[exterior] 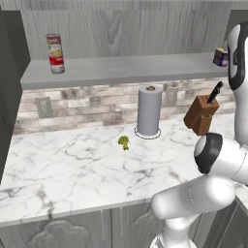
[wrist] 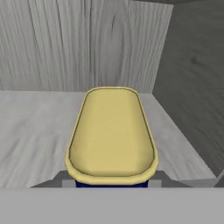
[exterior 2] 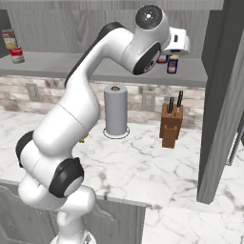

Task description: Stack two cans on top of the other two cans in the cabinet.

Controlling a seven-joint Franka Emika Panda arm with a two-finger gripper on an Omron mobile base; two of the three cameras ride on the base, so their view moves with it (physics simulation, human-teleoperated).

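At the shelf's point(exterior: 126, 68) right end, the hand point(exterior 2: 178, 45) hovers just over a blue can point(wrist: 111, 135), its grip impossible to judge; a misaligned descent could tip the can, while a stacked pair point(exterior: 55, 53) stands far left.

Grey paper-towel roll point(exterior: 148, 111) upright on marble counter point(exterior: 68, 169), knife block point(exterior: 200, 114) beside, small green vegetable point(exterior: 124, 142) nearby
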